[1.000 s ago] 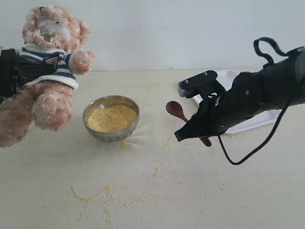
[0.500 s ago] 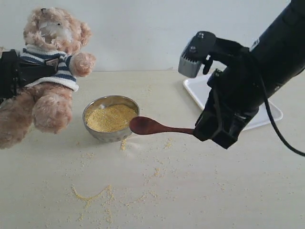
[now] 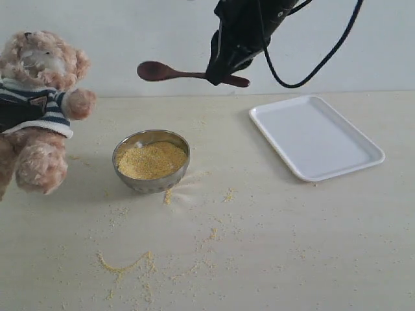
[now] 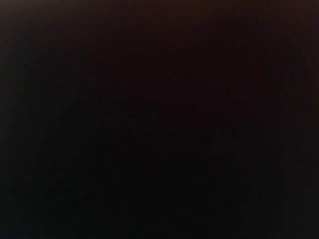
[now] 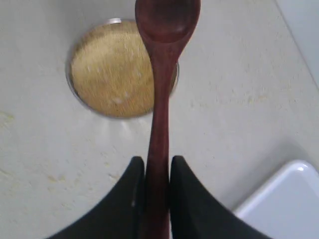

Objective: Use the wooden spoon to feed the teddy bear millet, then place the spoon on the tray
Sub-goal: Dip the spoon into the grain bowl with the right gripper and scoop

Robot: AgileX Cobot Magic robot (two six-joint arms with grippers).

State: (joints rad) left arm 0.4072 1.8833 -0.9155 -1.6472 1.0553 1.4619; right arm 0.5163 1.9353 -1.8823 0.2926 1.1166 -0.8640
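The teddy bear (image 3: 40,110) hangs above the table at the far left. A dark band across its striped shirt is my left gripper (image 3: 14,115), closed around its body; the left wrist view is black. High above the table, my right gripper (image 3: 224,70) (image 5: 156,162) is shut on the handle of the wooden spoon (image 3: 170,72) (image 5: 160,99), held level. Its round bowl points toward the bear and looks empty. The millet (image 3: 151,160) (image 5: 112,69) fills a steel bowl (image 3: 126,178) below the spoon. The white tray (image 3: 314,136) (image 5: 284,204) lies empty at the right.
Loose yellow grains (image 3: 123,264) are scattered over the table in front of the bowl and beside it. A pale wall stands behind the table. The right arm's black cable (image 3: 305,71) loops down from the top edge.
My right gripper has risen with the spoon from table level beside the bowl to high above it. The bear has shifted left and a little lower.
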